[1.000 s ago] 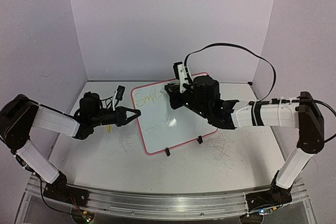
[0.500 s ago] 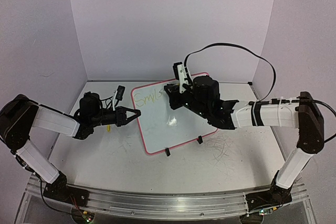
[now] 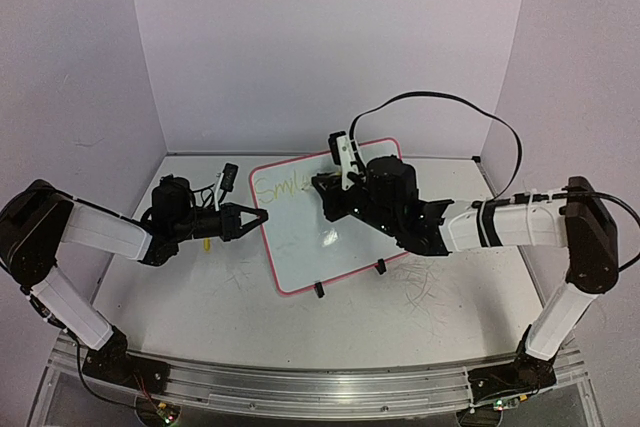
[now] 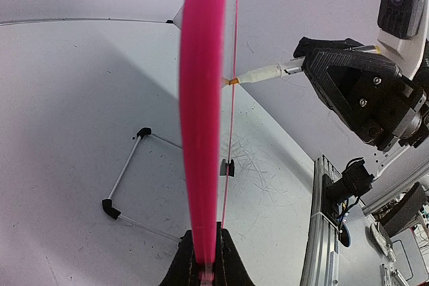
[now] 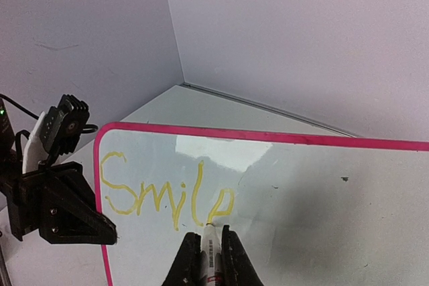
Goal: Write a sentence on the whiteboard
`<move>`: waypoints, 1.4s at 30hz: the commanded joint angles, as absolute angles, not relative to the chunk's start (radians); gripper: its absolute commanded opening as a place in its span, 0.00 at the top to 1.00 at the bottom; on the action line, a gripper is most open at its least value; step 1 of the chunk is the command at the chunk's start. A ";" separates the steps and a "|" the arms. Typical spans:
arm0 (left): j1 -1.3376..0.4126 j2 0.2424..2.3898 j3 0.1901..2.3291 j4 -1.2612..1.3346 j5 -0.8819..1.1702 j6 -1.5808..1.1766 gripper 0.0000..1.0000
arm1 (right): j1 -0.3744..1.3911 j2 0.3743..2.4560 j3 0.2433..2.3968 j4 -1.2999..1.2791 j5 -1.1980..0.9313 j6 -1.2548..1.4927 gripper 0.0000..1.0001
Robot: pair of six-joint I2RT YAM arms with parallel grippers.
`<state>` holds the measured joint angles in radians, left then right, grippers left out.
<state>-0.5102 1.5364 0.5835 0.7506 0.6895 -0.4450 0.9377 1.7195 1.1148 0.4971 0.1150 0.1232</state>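
Scuffed white table (image 3: 420,317), lilac walls, and we've got the whiteboard (image 3: 330,247) propped up on it. Our left gripper (image 3: 262,216) is clamped on the board's left edge. Our right gripper (image 5: 209,236) pinches a marker (image 5: 213,262), tip touching the board at the last letter of the yellow "Smile" (image 5: 161,195) near its top edge.

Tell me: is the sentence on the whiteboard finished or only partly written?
Partly written: in the right wrist view the sentence reads only "Smile" on the whiteboard, the marker tip at its last letter.

whiteboard (image 3: 325,252), left claw (image 3: 262,217) at its left edge, right claw (image 3: 320,187) above far half
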 commanded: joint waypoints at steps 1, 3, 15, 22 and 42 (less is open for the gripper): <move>-0.514 1.514 0.606 0.715 0.695 -0.396 1.00 | 0.930 1.699 1.089 0.458 0.212 0.117 1.00; -0.514 1.516 0.606 0.715 0.695 -0.396 1.00 | 0.928 1.690 1.092 0.459 0.242 0.107 1.00; -0.514 1.518 0.610 0.705 0.701 -0.386 1.00 | 0.923 1.362 0.943 0.588 -0.033 0.045 1.00; -0.514 1.518 0.626 0.683 0.695 -0.357 1.00 | 0.864 1.362 0.906 0.462 -0.013 -0.075 1.00; -0.520 1.509 0.632 0.633 0.662 -0.333 1.00 | 0.926 1.572 1.075 0.449 -0.057 -0.057 1.00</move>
